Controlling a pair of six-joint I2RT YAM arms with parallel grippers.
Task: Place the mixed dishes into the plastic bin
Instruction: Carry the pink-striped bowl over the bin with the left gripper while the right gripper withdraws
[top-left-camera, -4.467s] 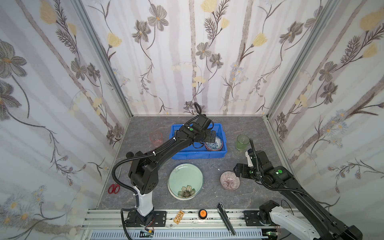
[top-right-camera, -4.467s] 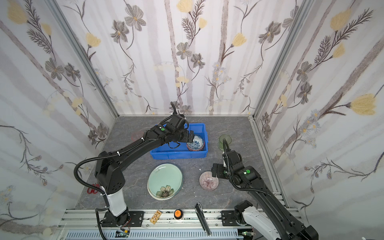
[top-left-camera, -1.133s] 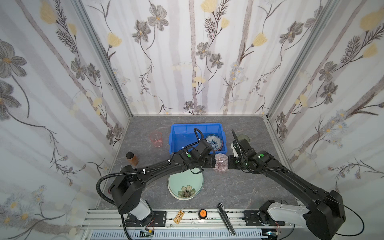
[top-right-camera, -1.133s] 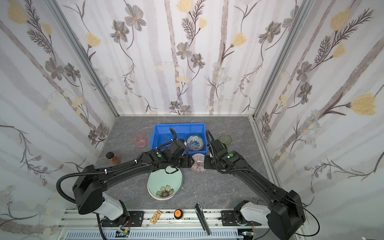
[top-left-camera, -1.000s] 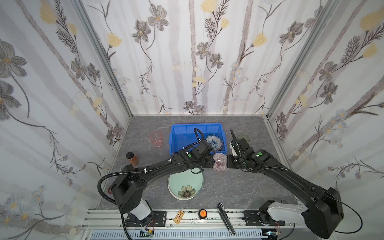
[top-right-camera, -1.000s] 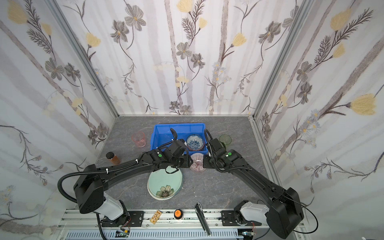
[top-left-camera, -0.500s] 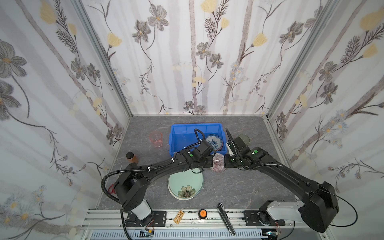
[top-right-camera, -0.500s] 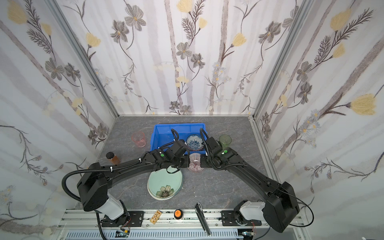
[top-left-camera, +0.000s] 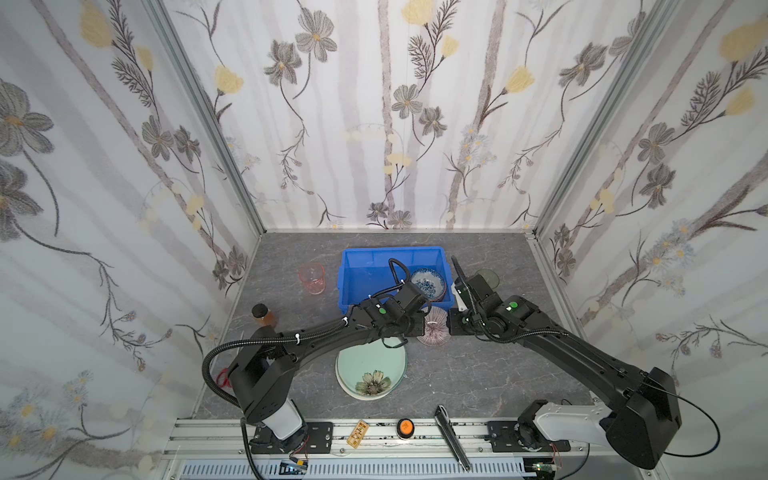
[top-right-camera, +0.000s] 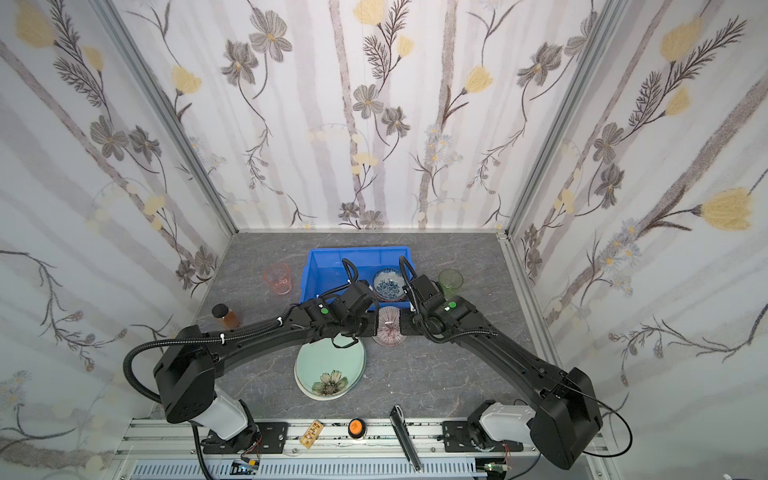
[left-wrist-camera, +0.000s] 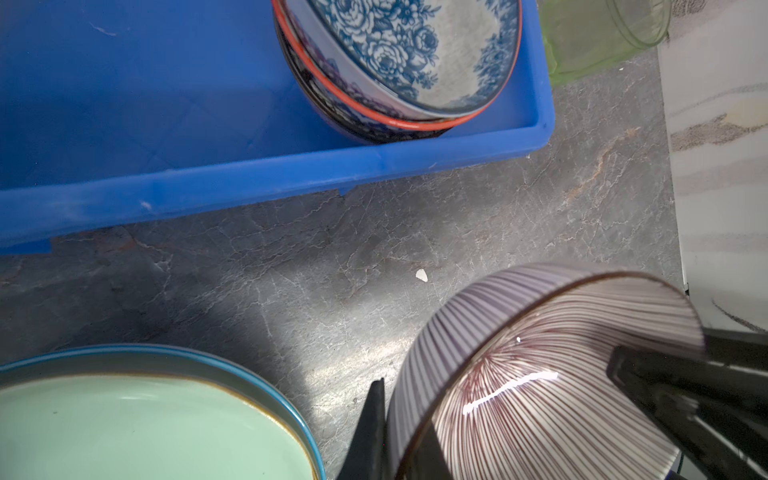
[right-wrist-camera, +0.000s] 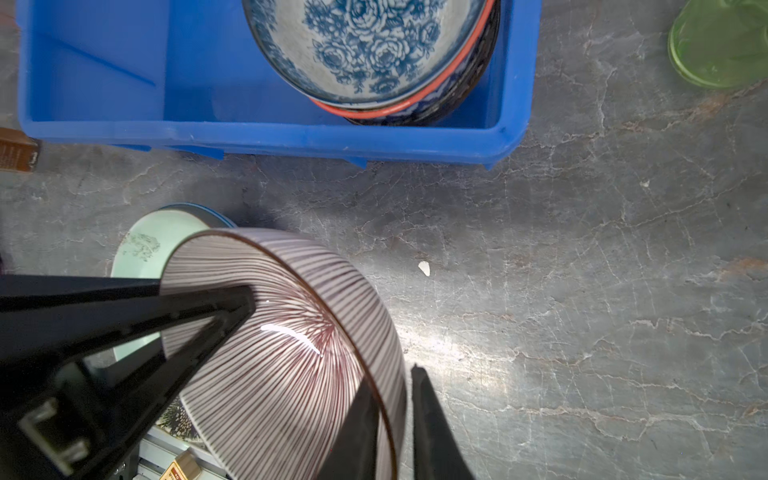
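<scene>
Both arms reach in low from the near rail and bend inward, so the left gripper (top-left-camera: 423, 328) and the right gripper (top-left-camera: 448, 328) face each other nose to nose in the middle of the table (top-left-camera: 478, 374). Between them hangs the striped bowl (top-left-camera: 434, 332), held off the surface just in front of the near right corner of the blue bin (top-left-camera: 365, 278). The left wrist view shows the left fingers (left-wrist-camera: 372, 419) clamped on the bowl's rim, a firm pinch. The right wrist view shows the right fingers (right-wrist-camera: 430, 428) straddling the opposite rim, but the outer one stands just off the wall with a sliver of table showing between, so that grip is loose. The bowl is round, with fine dark purple lines fanning out from its centre on a pale ground, a thin brown rim and a streak of glare inside. Its mouth faces up toward the top views, a little tipped, and being round it has no long side. The two grips line up left to right. In the bin's right end sits a blue-flowered bowl (top-left-camera: 428, 284) stacked on another. The green plate (top-left-camera: 370, 365) lies just near of the left wrist.
</scene>
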